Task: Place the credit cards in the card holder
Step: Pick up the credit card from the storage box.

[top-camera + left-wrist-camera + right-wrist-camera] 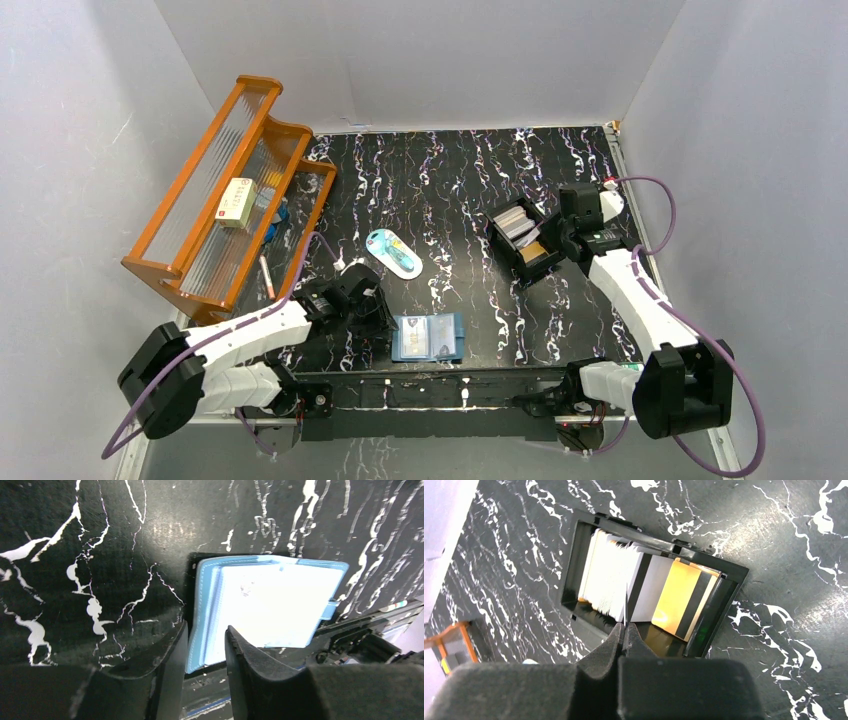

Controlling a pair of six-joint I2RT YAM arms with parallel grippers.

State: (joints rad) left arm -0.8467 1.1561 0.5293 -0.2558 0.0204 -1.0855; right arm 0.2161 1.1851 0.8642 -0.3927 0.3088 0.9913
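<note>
Credit cards (610, 582) stand on edge in the black box (727, 572), pale ones at 9 o'clock and an orange-tan card (676, 599) at 3 o'clock. My right hand (625, 628) is pinched tight on a thin card (626, 602), which I see edge-on just above the fingertips. My left hand (205, 636) is partly open, and the near left corner of the card holder (272, 602) lies between its fingers (169, 652). I cannot tell whether they touch it.

The tabletop (450, 180) is black with white marbling, closed in by pale grey walls on three sides. From above, the card holder lies open at 6 o'clock by the near edge, and the black box sits at 2 o'clock, well apart from it.

The top view gives me the orange rack (205, 175) at 9 o'clock with a cream box (238, 202) on it, and the light-blue oval item (393, 252) near the centre. Only the right wrist view shows the pinch itself.
</note>
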